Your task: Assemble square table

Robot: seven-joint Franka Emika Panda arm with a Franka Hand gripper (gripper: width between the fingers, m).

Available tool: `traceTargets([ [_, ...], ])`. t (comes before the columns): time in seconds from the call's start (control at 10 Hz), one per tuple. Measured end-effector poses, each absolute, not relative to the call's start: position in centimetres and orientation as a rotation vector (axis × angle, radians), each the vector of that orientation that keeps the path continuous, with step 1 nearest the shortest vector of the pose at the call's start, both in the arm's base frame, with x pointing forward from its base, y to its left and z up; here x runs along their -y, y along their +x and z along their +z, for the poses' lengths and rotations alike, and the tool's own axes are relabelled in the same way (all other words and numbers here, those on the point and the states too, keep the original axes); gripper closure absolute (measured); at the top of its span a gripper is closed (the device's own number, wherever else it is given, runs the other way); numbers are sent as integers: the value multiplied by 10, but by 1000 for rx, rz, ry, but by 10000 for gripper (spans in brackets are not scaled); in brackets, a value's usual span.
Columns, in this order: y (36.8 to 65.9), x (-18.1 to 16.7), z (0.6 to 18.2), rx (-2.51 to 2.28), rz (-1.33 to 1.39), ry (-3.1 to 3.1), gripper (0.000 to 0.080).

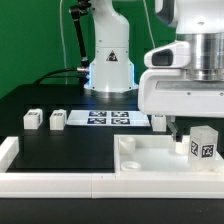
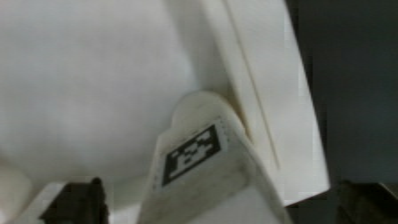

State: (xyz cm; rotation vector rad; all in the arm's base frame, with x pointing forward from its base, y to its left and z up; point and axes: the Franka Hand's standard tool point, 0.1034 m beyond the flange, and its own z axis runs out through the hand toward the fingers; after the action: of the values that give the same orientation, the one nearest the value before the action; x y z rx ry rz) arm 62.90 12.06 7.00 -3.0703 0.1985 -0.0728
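While the gripper (image 2: 222, 205) is hanging with jaws wide apart, gripping nothing, the leg (image 1: 203, 143) is standing upright, long axis vertical, on the tabletop (image 1: 150, 158) by its edge at the exterior view's right.

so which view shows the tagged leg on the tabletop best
The exterior view: the leg stands whole on the tabletop, its place clear. The wrist view shows it close up and blurred, one tag visible.
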Motion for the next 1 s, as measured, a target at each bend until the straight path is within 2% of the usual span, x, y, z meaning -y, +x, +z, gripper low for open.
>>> traceTargets([
  [0.1,631,-117,69,34,-92,-3077,151],
  [0.2,631,-117,69,0,-90,-3077,151],
  [0.3,631,-117,68,2,-90,-3077,269],
  [0.4,631,-117,68,-19,-89,-3076,269],
  [0.5,631,-118,68,-136,-85,-3070,453],
  [0.6,631,-118,68,-256,-80,-3059,511],
  [0.8,631,-118,68,-455,-71,-3032,511],
  [1.0,633,-116,69,-859,10,-2937,511],
])
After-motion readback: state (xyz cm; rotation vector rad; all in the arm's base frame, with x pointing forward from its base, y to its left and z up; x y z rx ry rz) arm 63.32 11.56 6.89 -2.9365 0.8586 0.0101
